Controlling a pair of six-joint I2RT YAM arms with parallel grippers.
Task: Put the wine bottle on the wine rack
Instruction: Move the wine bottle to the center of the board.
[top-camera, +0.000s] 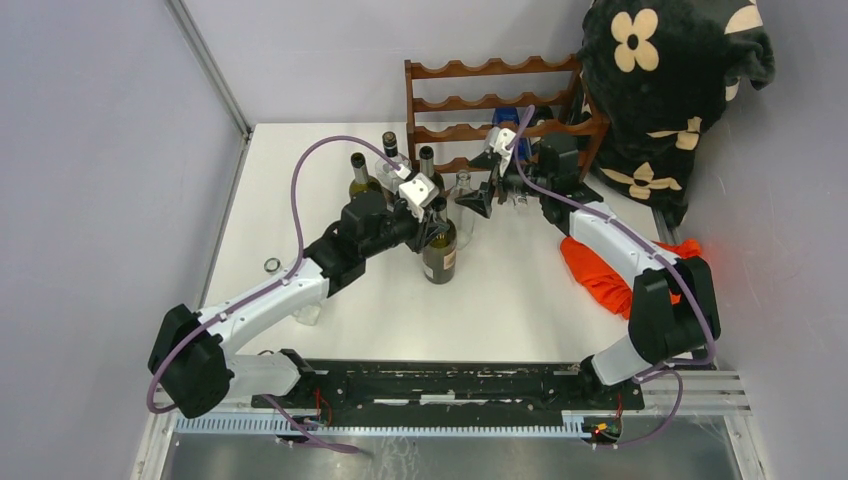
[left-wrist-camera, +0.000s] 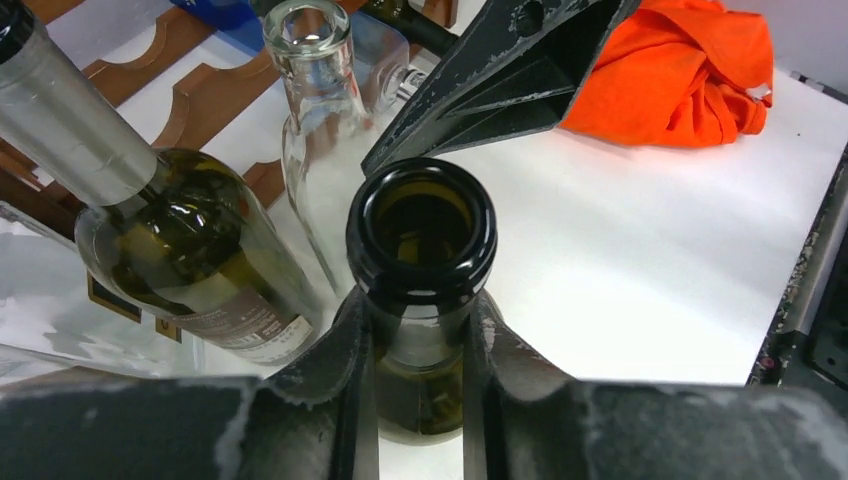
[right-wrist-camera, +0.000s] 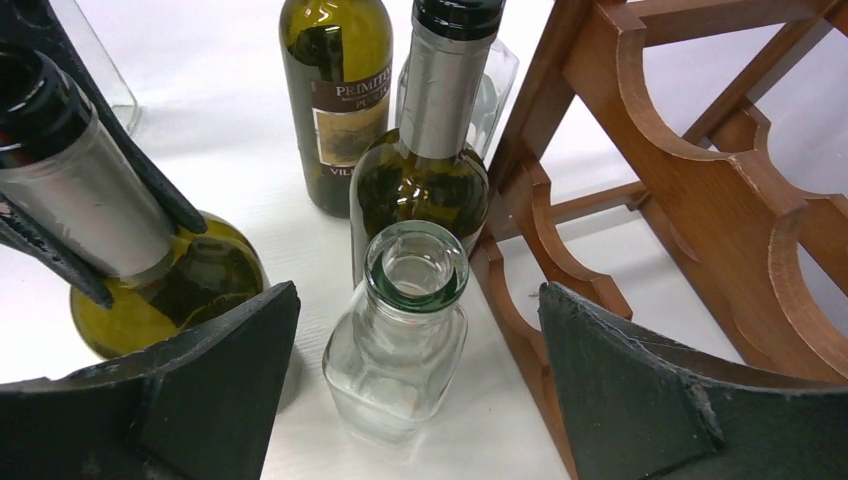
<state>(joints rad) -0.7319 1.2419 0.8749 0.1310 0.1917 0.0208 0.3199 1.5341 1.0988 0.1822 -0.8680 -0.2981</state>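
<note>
the lower front of the wine rack (top-camera: 490, 100) is obstructed by three upright dark bottles (top-camera: 360, 178) and a clear glass bottle (right-wrist-camera: 400, 340), which is straddled by the spread fingers of the right claw (right-wrist-camera: 418, 300). one finger is set just beside the rack's rail. only a narrow gap is left to the wine bottle (left-wrist-camera: 420, 240) clamped in the left claw (left-wrist-camera: 420, 335). open bench (top-camera: 500, 300) is available nearer the bases, bounded on the right by an orange cloth (top-camera: 600, 275).

Dk green wine bottle (top-camera: 439, 252) upright on table (top-camera: 520, 300), apart frm red-brown wine rack (top-camera: 480, 100) at rear.
</note>
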